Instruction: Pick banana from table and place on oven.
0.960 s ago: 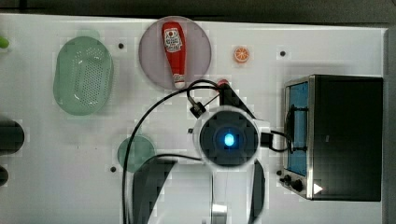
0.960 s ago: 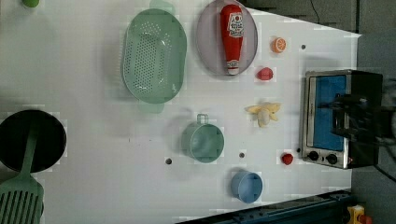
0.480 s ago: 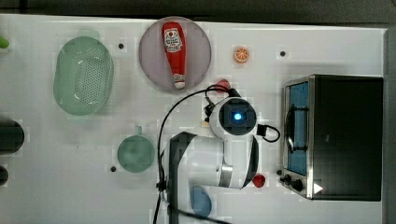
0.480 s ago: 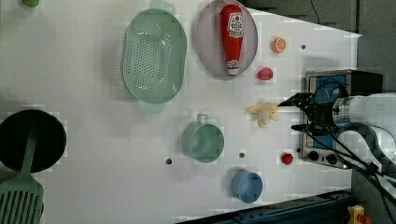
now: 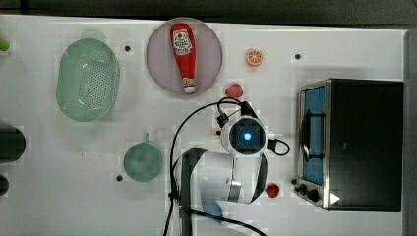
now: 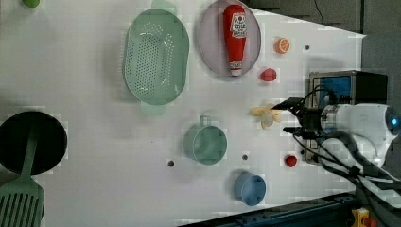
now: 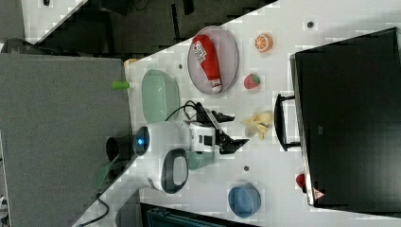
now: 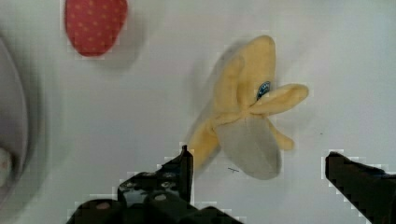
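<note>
The pale-yellow banana (image 6: 265, 116) with splayed peel strips lies on the white table (image 6: 94, 156), a little to the left view's left of the oven (image 6: 347, 85). My gripper (image 6: 286, 117) hangs open above it. In the wrist view the banana (image 8: 247, 121) lies ahead of the open gripper (image 8: 259, 161), and its lower end reaches in between the two dark fingers (image 8: 182, 163). The right view shows the gripper (image 7: 236, 128) above the banana (image 7: 257, 124), in front of the oven (image 7: 350, 118) door handle. In the top view my arm covers the banana, beside the oven (image 5: 364, 142).
A red strawberry piece (image 6: 268, 74) and an orange slice (image 6: 282, 46) lie beyond the banana. Another red piece (image 6: 291, 161) sits by the oven's front corner. A ketchup bottle (image 6: 235, 38) rests on a plate. Nearby are a green colander (image 6: 153, 56), a green cup (image 6: 205, 143) and a blue cup (image 6: 249, 188).
My gripper has come down and is now above the banana. Its fingers have stayed open. The banana has not moved.
</note>
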{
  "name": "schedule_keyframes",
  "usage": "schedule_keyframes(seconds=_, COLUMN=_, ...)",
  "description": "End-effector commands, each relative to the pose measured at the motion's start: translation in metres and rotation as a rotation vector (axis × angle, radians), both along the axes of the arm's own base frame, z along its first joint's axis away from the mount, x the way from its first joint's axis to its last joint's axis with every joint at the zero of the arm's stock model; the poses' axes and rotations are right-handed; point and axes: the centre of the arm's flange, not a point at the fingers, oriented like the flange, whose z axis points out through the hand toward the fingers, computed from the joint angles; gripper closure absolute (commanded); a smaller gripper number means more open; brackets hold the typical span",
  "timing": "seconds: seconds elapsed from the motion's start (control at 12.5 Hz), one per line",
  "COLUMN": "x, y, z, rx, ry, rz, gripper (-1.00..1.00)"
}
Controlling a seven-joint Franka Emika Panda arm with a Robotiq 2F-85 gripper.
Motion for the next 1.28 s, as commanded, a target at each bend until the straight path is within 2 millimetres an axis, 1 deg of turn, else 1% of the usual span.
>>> schedule_keyframes(seconds=0.08, x=-0.008, y=0.001, z=-0.034, rx=-0.012, ry=0.037, rz=0.014, gripper=-1.0)
schedule_keyframes(seconds=0.16, x=-0.01, y=0.001, z=-0.043, rx=-0.013, ry=0.042, rz=0.015, gripper=-0.92)
schedule_keyframes(seconds=0.4, x=-0.01, y=-0.001, z=-0.056, rx=-0.019, ry=0.025, rz=0.014, gripper=-0.18)
schedule_keyframes(seconds=0.64, x=-0.009, y=-0.001, z=-0.054, rx=-0.02, ry=0.019, rz=0.012, gripper=0.48)
schedule_keyframes(seconds=0.8, x=-0.006, y=-0.001, z=-0.048, rx=-0.02, ry=0.007, rz=0.013, gripper=0.49)
schedule_keyframes(seconds=0.88, x=-0.003, y=-0.001, z=-0.042, rx=-0.021, ry=-0.008, rz=0.014, gripper=0.49)
schedule_keyframes(seconds=0.96, x=0.003, y=-0.001, z=-0.028, rx=-0.022, ry=-0.037, rz=0.013, gripper=0.49)
schedule_keyframes(seconds=1.04, x=0.012, y=-0.001, z=-0.005, rx=-0.023, ry=-0.084, rz=0.015, gripper=0.49)
schedule_keyframes(seconds=1.2, x=0.025, y=0.001, z=0.054, rx=-0.021, ry=-0.156, rz=0.018, gripper=0.49)
schedule_keyframes(seconds=1.28, x=0.029, y=0.003, z=0.084, rx=-0.017, ry=-0.159, rz=0.021, gripper=0.49)
